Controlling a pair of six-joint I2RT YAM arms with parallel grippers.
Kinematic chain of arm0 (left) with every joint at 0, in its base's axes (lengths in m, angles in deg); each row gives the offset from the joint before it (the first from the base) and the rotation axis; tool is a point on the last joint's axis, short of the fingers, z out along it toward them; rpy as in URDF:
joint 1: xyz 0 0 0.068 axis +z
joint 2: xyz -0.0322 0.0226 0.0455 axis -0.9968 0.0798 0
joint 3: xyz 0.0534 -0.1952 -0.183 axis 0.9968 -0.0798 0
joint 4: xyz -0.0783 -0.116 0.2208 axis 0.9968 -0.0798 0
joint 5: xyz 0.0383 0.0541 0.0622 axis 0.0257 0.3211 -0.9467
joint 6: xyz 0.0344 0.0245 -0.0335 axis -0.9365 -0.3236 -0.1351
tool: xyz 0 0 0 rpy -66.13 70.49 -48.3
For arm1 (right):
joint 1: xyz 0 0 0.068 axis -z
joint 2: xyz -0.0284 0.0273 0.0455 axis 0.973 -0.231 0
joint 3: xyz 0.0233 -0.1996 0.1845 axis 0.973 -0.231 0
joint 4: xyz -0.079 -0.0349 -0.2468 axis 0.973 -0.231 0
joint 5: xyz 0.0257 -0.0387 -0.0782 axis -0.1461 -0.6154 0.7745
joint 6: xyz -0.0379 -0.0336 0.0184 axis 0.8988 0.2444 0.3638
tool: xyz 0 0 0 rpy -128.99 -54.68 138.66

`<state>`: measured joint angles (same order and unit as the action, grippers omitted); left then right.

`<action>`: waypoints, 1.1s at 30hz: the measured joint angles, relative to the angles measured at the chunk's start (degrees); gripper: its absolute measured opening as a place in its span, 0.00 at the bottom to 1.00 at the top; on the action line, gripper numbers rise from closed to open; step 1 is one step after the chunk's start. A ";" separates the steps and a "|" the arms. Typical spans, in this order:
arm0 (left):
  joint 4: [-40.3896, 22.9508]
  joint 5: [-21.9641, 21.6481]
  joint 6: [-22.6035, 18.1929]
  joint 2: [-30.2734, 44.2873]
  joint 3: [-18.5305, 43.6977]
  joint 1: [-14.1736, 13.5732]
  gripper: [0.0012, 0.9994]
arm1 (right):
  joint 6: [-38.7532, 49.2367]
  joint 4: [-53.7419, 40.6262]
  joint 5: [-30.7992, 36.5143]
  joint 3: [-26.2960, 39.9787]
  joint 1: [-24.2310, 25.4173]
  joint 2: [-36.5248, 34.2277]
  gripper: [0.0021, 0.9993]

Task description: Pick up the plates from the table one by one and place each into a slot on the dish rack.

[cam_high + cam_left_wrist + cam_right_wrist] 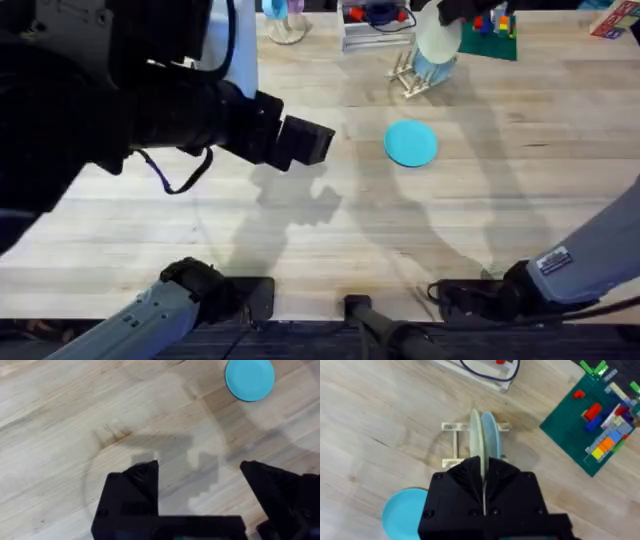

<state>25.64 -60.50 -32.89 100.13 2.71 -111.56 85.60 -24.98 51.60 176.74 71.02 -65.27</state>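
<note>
Right pincer: my right gripper is clenched on the rim of the pale plate, holding it on edge so it can drop between the pegs.
Left pincer: my left gripper hangs released over bare table, grasping nothing, apart from the work.
Dish rack: the dish rack sits at the far side of the table; a light-blue plate already stands in it, touching or just beside the pale one.
Teal plate: the teal plate lies flat near the rack, I judge next in turn.
Count: three plates, one rack, two pincers.
</note>
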 joint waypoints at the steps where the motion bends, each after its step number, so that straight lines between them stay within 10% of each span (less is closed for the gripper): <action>1: 0.00 0.00 0.00 0.00 0.00 0.00 1.00 | 0.00 0.29 0.00 0.00 -0.07 -0.25 0.03; 33: 0.00 0.00 0.00 0.00 0.00 0.00 1.00 | 0.00 0.29 -0.15 0.00 -0.59 -6.06 0.07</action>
<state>25.64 -60.50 -32.89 100.13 2.71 -111.56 85.60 -24.68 51.45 176.74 70.43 -71.33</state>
